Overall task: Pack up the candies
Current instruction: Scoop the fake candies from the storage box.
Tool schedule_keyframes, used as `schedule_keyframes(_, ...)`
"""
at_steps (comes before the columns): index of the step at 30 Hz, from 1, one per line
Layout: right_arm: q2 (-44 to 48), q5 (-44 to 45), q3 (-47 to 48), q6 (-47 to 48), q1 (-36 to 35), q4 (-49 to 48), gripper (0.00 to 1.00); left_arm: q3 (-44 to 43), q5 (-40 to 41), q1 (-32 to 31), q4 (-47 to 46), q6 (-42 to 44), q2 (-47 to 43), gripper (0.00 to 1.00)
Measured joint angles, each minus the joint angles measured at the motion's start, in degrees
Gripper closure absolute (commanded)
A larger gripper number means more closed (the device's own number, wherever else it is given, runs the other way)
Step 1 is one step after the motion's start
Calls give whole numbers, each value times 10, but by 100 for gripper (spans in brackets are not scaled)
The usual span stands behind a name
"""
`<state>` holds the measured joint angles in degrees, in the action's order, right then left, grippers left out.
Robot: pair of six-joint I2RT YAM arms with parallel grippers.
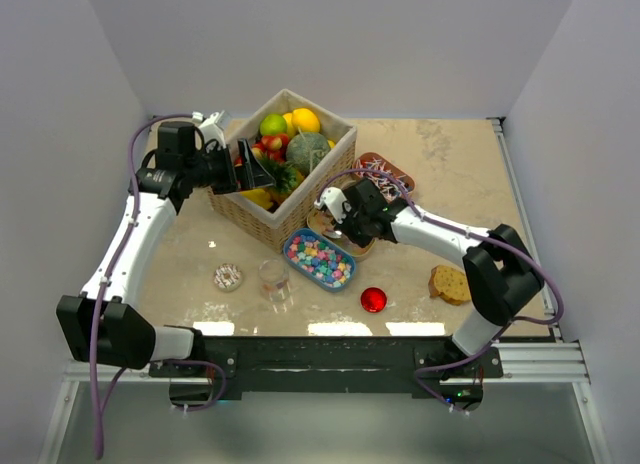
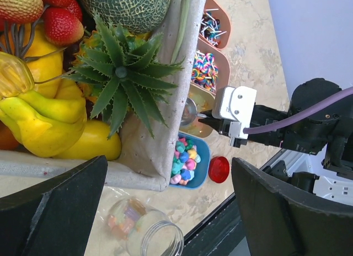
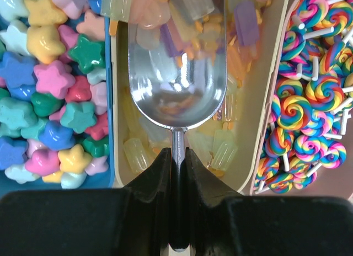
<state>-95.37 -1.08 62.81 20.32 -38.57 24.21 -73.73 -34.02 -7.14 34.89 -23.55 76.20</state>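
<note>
Right wrist: scoop (image 3: 176, 85) (candies (image 3: 223, 151), walls (image 3: 259, 118) close)

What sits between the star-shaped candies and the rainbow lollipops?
A beige tray of pale popsicle-shaped candies, with a metal scoop in it, its handle pinched by the right fingers. The right wrist view shows it.

Left arm (image 1: 135, 234): reaches forward along the left side, wrist bent to the right.
Left gripper (image 1: 255, 174): fingers spread wide, holding nothing.
Right arm (image 1: 440, 229): folded at the elbow on the right, forearm stretching left toward the centre.
Right gripper (image 3: 177, 156): fingers pinched on the scoop (image 3: 176, 90) handle.
</note>
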Motion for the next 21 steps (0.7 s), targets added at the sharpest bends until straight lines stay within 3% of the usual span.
schedule_keyframes(12, 8, 12, -37, -15, 0, -56, 100, -1, 0, 0, 0, -9, 1, 0)
schedule_keyframes(21, 105, 21, -134, -46, 1, -97, 100, -1, 0, 0, 0, -13, 1, 0)
